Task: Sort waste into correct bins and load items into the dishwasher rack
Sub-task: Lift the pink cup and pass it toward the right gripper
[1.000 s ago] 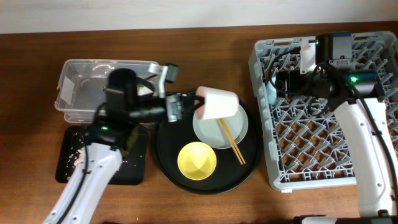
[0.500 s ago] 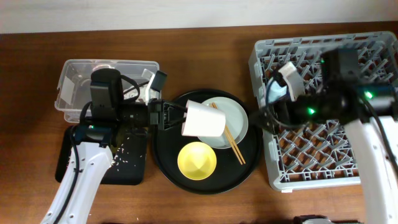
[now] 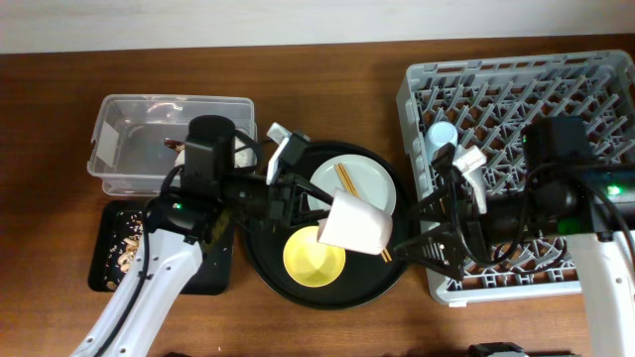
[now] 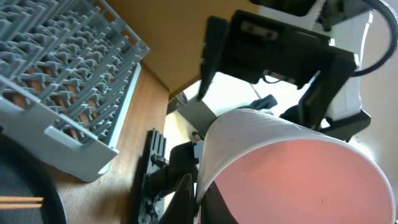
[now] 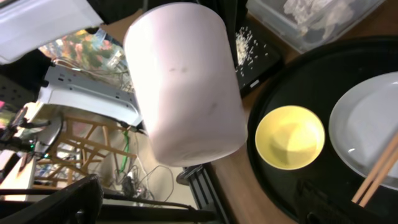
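My left gripper [image 3: 316,211] is shut on the rim of the pink cup [image 3: 354,223] and holds it on its side above the round black tray; the left wrist view shows the cup [image 4: 292,168] pinched between the fingers [image 4: 200,194]. My right gripper [image 3: 409,231] is open and empty, its fingers spread just right of the cup's base [image 5: 186,87]. The yellow bowl [image 3: 315,254], the plate [image 3: 357,183] and the chopsticks [image 3: 344,178] lie on the round tray. The blue cup [image 3: 442,135] stands in the dishwasher rack [image 3: 526,109].
The clear box [image 3: 129,149] at the back left holds a white napkin [image 5: 311,9] and a small brown piece [image 3: 177,147]. The flat black tray [image 3: 104,268] in front of it holds food scraps [image 3: 124,248]. The round black tray [image 3: 268,273] sits between bins and rack.
My left arm has carried the pink cup down and to the right over the tray. My right arm has left the rack's back corner, come toward the cup and stayed wide open; the blue cup stays in the rack.
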You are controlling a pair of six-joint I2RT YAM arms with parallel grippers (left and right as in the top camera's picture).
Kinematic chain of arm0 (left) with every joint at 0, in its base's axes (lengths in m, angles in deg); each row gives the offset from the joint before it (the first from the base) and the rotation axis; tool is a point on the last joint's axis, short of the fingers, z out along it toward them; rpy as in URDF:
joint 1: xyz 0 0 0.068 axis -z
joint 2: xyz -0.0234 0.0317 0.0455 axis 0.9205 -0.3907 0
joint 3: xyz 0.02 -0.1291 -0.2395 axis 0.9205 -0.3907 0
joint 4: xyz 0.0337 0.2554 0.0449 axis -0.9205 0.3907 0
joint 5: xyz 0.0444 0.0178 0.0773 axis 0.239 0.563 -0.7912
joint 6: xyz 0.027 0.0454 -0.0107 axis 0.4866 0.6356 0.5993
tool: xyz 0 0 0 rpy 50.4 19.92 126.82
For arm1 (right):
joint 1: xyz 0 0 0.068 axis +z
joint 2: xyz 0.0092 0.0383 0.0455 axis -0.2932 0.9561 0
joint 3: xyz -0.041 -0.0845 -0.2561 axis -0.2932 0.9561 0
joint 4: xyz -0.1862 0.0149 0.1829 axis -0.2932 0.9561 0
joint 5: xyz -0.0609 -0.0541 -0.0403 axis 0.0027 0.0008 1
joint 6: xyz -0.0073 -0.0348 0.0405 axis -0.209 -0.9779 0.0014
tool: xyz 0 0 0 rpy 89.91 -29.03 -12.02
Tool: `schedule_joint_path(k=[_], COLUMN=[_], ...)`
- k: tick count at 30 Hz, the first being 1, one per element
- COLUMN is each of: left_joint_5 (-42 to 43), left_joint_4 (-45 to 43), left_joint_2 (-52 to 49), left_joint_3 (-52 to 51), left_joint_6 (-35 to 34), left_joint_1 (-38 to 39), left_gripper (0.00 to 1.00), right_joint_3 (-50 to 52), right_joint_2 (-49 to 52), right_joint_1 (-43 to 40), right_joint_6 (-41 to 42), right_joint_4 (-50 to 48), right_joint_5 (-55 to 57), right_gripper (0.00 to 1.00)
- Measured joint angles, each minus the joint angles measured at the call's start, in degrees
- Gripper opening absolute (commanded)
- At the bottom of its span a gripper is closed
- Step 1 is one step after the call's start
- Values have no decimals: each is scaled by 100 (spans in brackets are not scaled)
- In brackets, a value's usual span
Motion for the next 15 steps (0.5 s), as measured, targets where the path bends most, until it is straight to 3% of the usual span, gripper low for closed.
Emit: schedule_joint_path(k=[8,15], left_joint_5=[-2,-7], left_joint_4=[-304,-308], left_joint_2=[0,0], left_joint_3=[0,0], left_joint_6=[0,0], left_joint_1=[131,131], left_gripper=[0,0], right_joint_3=[1040,1799], right_joint_2=[2,7], right_joint_1=[0,236], right_joint_6=[-815,-1421], right_joint_4=[-7,-328], right_joint_5=[-925,-1725], right_gripper=[99,84])
